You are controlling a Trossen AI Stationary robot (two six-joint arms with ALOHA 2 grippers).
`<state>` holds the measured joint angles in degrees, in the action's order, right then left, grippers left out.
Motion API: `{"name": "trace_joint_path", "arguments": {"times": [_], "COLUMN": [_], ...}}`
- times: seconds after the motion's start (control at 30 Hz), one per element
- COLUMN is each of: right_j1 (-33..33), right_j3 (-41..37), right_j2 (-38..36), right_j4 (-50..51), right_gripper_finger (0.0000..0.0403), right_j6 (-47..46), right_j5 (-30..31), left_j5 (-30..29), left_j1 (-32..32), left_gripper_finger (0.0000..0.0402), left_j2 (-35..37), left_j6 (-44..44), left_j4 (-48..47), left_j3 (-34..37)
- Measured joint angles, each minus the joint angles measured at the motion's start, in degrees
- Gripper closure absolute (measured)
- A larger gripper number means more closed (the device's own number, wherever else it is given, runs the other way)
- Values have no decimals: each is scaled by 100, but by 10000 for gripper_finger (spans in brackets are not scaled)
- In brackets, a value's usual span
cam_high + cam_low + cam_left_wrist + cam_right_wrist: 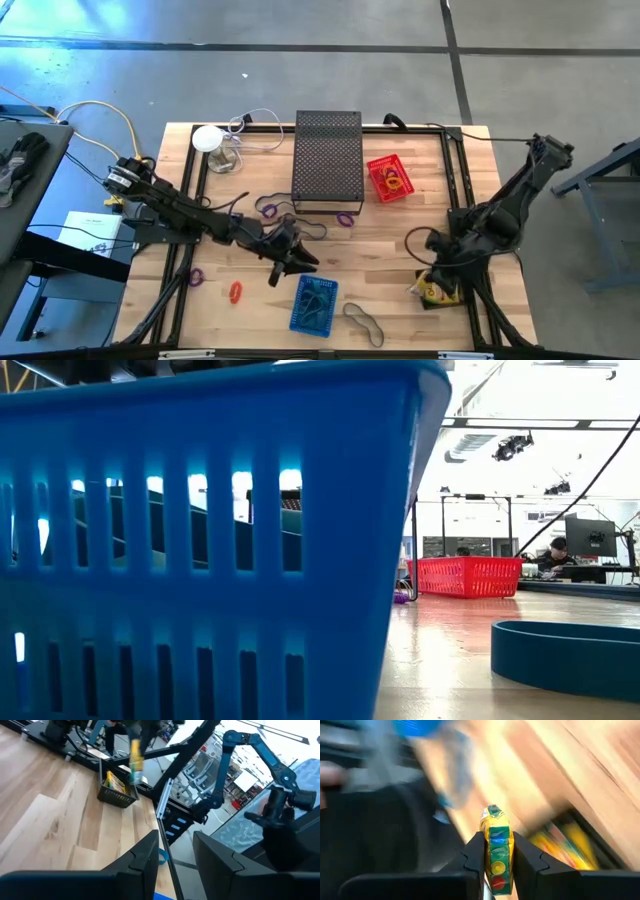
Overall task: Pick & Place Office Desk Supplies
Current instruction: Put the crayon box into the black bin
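Note:
My right gripper [496,840] is shut on a yellow-and-green packet [496,851] above the dark tray [441,294] of yellow packets near the table's right front corner. My left gripper [175,840] is open and holds nothing. It hovers at the table's middle [288,262], just beyond the blue basket [313,303]. Loose bands lie on the wood: purple loops [268,208] [196,276], an orange one [235,292] and a dark one [365,322]. The red basket [388,178] holds more bands. My right gripper pinches the packet between its two fingers, which lie on its flat sides [496,872]; its free end sticks out past the fingertips. In the left wrist view the packet [135,757] hangs below the fingers, lifted clear above the dark tray [118,791].
A tall black mesh box [328,160] stands at the table's far middle. A white round object with a thin cable [208,138] sits at the far left. In the low view the blue basket [200,560] fills the foreground. A loose dark band lies on the wood between the blue basket and the dark tray.

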<state>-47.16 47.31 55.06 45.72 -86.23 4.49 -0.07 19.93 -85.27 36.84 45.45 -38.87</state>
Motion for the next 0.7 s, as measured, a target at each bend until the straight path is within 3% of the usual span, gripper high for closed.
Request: {"name": "trace_joint_path", "arguments": {"times": [0.13, 0.23, 0.43, 0.6, 0.7], "right_j1": [215, 272, 271, 266, 269], "right_j3": [0, 0, 0, 0, 0], "right_j2": [55, 126, 569, 1267, 1629], "right_j4": [1107, 1492, 1555, 1553, 1547], "right_gripper_finger": [349, 349, 349, 348, 348], "right_j6": [-894, -1081, -1301, -1428, -1425], "right_j5": [-1085, -1502, -1644, -2985, -3255], "left_j5": [-1, -1, -1, 1, -1], "left_j1": [-45, -77, -81, -127, -200], "left_gripper_finger": [286, 286, 286, 286, 286], "left_j2": [0, 0, -2, -2, -2], "left_j6": [0, 0, -11, -200, -258], "left_j4": [-1, -37, -114, -116, -134], "left_j3": [0, 0, 4, 4, 4]}}
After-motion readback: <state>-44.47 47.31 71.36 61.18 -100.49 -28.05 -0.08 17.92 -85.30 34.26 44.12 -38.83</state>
